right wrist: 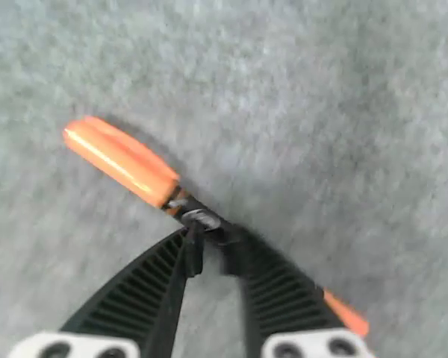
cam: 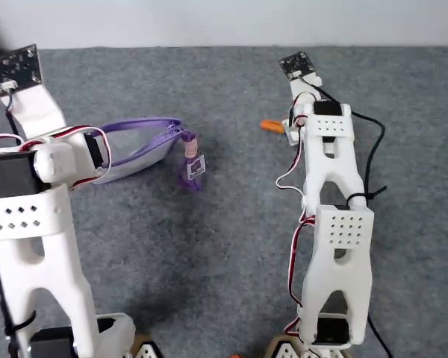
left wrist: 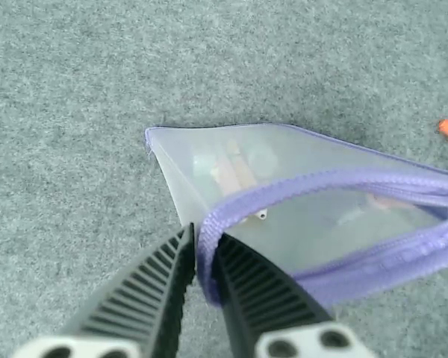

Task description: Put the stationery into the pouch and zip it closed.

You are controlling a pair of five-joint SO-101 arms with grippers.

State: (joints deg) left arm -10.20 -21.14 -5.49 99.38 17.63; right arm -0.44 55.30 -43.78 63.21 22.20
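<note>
Left gripper (left wrist: pixel 201 245): pinching zipper rim of pouch (left wrist: pixel 284 171).
Right gripper (right wrist: pixel 209 242): clamped on orange pen (right wrist: pixel 121 161).

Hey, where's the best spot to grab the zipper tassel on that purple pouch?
Probably grip the tassel mid-length, coming from above: it seems to lie flat on the mat, clear of the pouch, whose other end the left pincer holds.
</note>
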